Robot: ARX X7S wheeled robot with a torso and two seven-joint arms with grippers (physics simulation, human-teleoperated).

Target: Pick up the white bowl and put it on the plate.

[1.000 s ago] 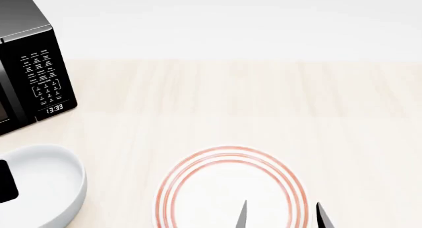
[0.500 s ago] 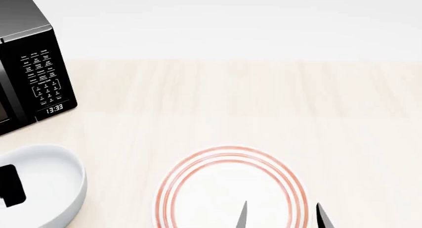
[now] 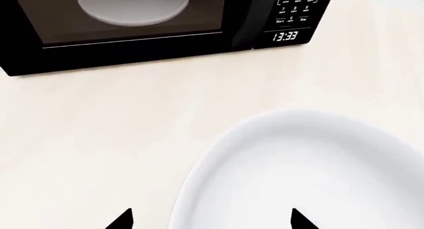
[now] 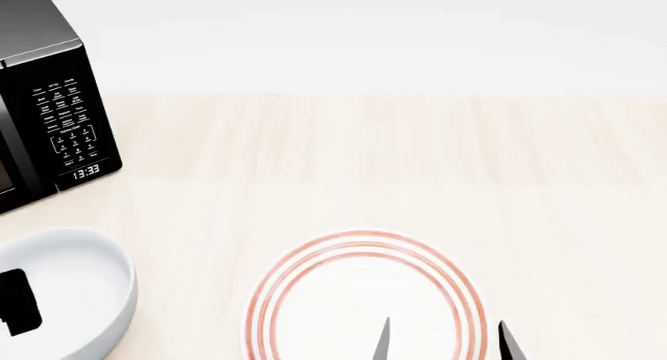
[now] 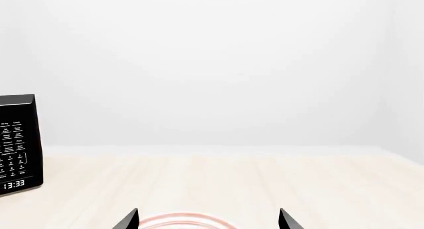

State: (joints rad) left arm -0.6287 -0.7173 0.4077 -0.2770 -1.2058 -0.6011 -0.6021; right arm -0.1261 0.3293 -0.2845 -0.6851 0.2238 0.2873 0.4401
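Left wrist view shows the left gripper [image 3: 208,221] spread astride the white bowl [image 3: 305,174] rim.

Clock readout "13:33" legible in pale digits on the black microwave [image 4: 47,102], at the lower end of its control panel [image 3: 291,10]; same readout visible in the left wrist view and the right wrist view [image 5: 15,184]. Sits beyond the left claw [image 3: 208,220] and well off to the left of the right claw [image 5: 208,220]. Keypad above the readout printed with small white characters, too small to read in any view. No other text, brand or label legible.
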